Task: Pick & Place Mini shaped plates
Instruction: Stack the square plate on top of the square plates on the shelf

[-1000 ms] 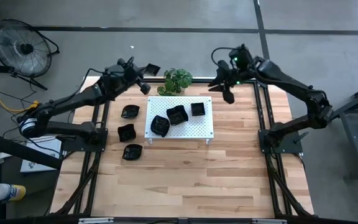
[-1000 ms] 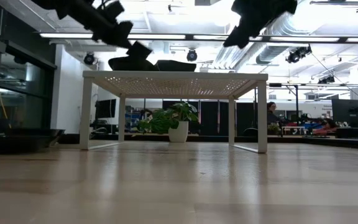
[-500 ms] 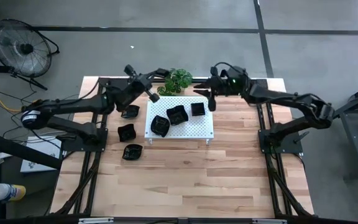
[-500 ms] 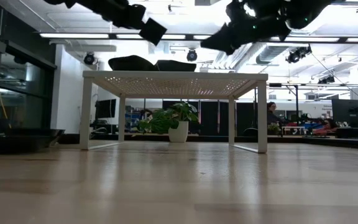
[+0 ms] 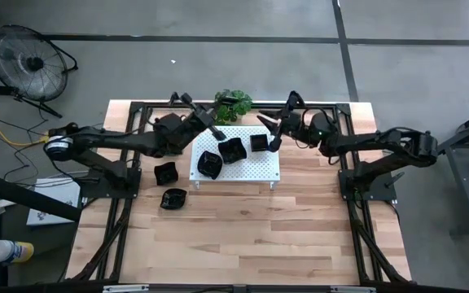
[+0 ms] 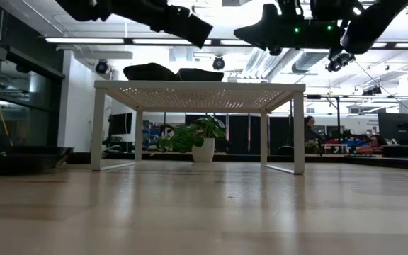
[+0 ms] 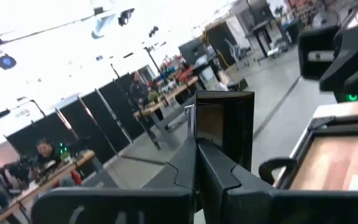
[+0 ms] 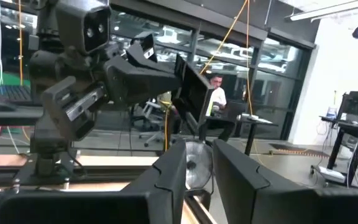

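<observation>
Bench-level: left gripper [image 5: 216,130] hangs over white board's [image 5: 263,167] far-left corner, clamped on 1 square mini plate [image 7: 222,124], prob. to set down. Right gripper [image 5: 272,133], jaws slightly apart, empty, nr far-right corner. 3 board plates [image 5: 232,150]; 3 bench plates [image 5: 166,172] left.

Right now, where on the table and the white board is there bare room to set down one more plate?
The wooden table is bare in front of the white board. The board's front-right corner, beyond its three plates, is free. The table left of the board is crowded with more dishes.
</observation>
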Robot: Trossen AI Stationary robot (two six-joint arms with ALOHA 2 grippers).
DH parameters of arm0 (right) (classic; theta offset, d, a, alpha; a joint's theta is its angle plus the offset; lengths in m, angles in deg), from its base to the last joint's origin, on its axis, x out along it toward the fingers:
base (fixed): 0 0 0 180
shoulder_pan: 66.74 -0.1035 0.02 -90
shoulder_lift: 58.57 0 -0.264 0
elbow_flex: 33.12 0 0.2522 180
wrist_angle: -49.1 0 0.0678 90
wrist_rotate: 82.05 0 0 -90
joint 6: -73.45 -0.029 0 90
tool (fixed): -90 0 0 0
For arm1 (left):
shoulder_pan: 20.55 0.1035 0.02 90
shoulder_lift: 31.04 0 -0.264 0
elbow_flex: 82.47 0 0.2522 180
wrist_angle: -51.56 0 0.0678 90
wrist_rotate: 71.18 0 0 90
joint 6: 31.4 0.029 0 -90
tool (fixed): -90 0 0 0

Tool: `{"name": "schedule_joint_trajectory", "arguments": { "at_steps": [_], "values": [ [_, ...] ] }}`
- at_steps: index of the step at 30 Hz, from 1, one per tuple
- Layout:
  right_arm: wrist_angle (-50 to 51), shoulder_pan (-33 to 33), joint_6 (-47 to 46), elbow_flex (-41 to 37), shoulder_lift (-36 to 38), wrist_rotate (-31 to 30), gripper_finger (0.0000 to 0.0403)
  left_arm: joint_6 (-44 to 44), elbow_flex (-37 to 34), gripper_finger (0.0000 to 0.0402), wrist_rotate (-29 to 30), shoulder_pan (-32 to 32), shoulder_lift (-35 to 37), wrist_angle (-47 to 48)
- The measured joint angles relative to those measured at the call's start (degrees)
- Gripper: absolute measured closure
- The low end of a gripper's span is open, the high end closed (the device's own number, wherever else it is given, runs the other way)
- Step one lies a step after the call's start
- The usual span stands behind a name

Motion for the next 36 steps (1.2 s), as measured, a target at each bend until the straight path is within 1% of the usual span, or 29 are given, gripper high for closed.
{"name": "schedule_joint_trajectory", "arguments": {
  "at_steps": [3, 9, 13, 16, 23, 27, 29, 36],
  "values": [
    [0.47, -0.58, -0.01, -0.24, 0.0, -0.62, 0.0308, 1.55, 0.0, 0.0401, -0.37, -1.06, -1.78, -4.12],
    [0.47, -0.64, -2.39, -0.22, 0.0, -1.41, 0.0254, 4.97, 0.0, 0.0401, -1.33, -3.42, -5.15, -12.14],
    [0.43, -1.16, -2.48, -0.22, 0.0, -1.36, 0.0231, 6.16, 0.02, 0.0401, -1.62, -4.28, -6.8, -16.27],
    [0.43, -1.98, -2.36, -0.22, 0.0, -1.21, 0.0227, 6.06, 0.0, 0.0401, -1.67, -4.21, -8.44, -17.77],
    [-0.03, -3.35, -2.06, -0.2, 0.0, -1.48, 0.0226, 6.09, 0.0, 0.0401, -2.02, -4.17, -13.07, -26.41],
    [0.14, -3.31, -2.24, -0.2, -0.02, -4.56, 0.0226, 6.33, 0.02, 0.0401, -1.94, -4.17, -14.37, -30.15],
    [-0.46, -3.29, -2.42, -0.19, -0.02, -4.68, 0.0226, 6.44, 0.02, 0.0401, -1.84, -4.17, -15.05, -31.4],
    [-0.49, -3.3, -1.2, -0.18, -0.02, -4.47, 0.0226, 10.47, 0.02, 0.0401, -1.67, -4.15, -17.8, -36.1]
  ]
}}
